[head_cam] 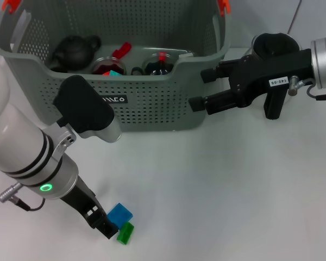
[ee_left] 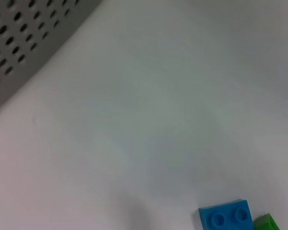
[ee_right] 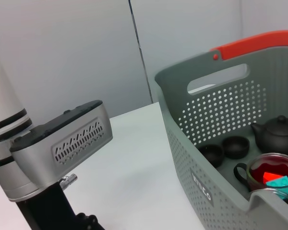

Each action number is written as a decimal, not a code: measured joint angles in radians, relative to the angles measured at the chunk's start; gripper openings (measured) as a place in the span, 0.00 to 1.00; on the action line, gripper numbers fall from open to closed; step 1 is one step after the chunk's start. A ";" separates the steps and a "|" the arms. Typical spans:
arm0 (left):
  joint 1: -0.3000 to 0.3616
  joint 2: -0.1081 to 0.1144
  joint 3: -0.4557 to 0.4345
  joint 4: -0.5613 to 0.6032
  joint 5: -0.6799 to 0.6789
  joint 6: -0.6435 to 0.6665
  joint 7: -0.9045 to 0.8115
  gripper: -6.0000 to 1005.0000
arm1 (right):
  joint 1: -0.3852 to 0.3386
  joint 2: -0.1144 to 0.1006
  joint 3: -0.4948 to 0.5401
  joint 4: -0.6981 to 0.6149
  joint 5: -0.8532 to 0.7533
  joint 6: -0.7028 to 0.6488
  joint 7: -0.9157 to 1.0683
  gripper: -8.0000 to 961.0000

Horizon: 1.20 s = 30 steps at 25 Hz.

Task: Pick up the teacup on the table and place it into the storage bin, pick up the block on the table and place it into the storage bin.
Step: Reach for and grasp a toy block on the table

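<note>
Left end effector [head_cam: 106,227] low on the surface [head_cam: 223,190], near edge. Block [head_cam: 120,214] touching its tip on the right; second block [head_cam: 125,233] just beside, nearer. Storage bin [head_cam: 152,103] well behind it, teapot [head_cam: 73,51] and cups inside. Right end effector [head_cam: 198,89] hangs beside bin's right wall.

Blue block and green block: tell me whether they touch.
Cannot tell. In both the head and left wrist views the blue block and green block meet at a corner; neither shows plain contact or gap.
</note>
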 joint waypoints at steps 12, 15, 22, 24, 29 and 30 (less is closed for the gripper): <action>-0.002 0.000 0.037 0.004 0.003 -0.012 -0.020 0.95 | -0.002 -0.002 0.000 -0.001 0.001 0.000 -0.002 0.97; -0.006 0.000 0.056 -0.001 0.003 -0.012 -0.033 0.95 | -0.002 -0.002 0.000 -0.002 0.001 0.000 -0.002 0.97; -0.021 0.000 0.076 -0.011 -0.004 -0.004 -0.054 0.95 | -0.003 -0.004 0.000 -0.004 0.001 0.001 -0.002 0.97; -0.023 0.000 0.078 -0.016 -0.006 0.000 -0.057 0.95 | -0.004 -0.004 0.000 -0.003 0.001 0.001 -0.003 0.97; -0.025 0.000 0.095 -0.025 -0.006 0.003 -0.065 0.95 | -0.003 -0.004 0.008 -0.002 0.002 0.002 -0.010 0.97; -0.025 0.000 0.094 -0.026 -0.005 0.003 -0.065 0.95 | -0.003 -0.004 0.009 -0.002 0.002 0.002 -0.011 0.96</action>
